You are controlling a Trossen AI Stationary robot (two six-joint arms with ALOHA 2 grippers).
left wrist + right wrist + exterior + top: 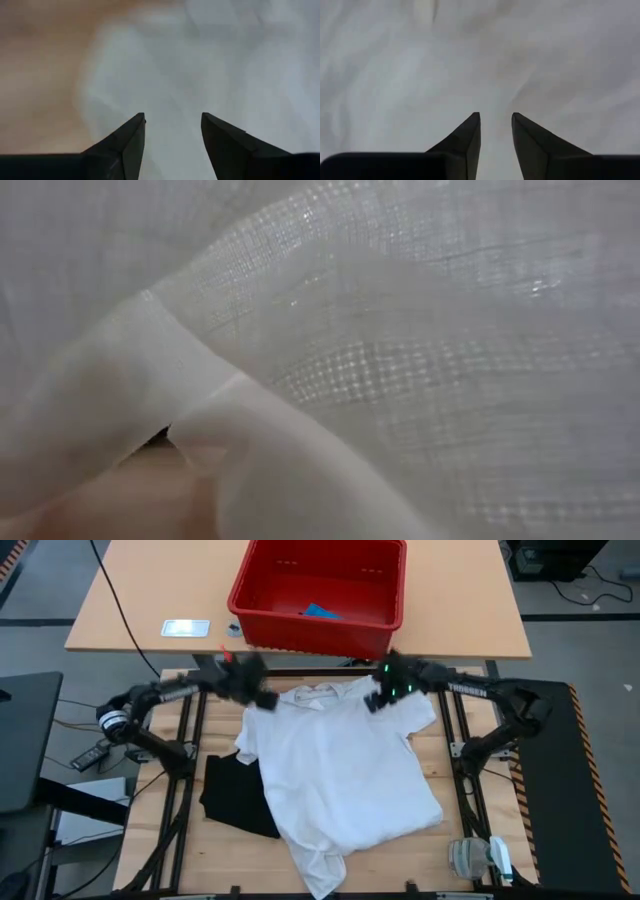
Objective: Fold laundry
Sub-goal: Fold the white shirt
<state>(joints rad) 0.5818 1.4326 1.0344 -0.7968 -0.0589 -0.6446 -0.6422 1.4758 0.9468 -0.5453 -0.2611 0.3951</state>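
1. While both grippers hover over the far edge of the white T-shirt, neither holds cloth: the left gripper has its fingers parted with only shirt fabric beyond the gap, and the right gripper likewise stands slightly apart and empty.
2. Shirt lies spread but skewed on the wooden table, collar toward the red basket, one lower corner trailing toward the near edge. Black garment sticks out from under its left side; small blue piece sits in the basket.
3. Risk: a pinch taken here may catch the black garment along with the shirt, dragging both into the fold.
4. Risk: the wrinkled, slanted lie means uneven grips at the shoulders would likely give a crooked fold.
5. Risk: the trailing hem could slide off the near edge if the shirt is pulled.
6. Low view is fully veiled by white cloth; nothing to check there.
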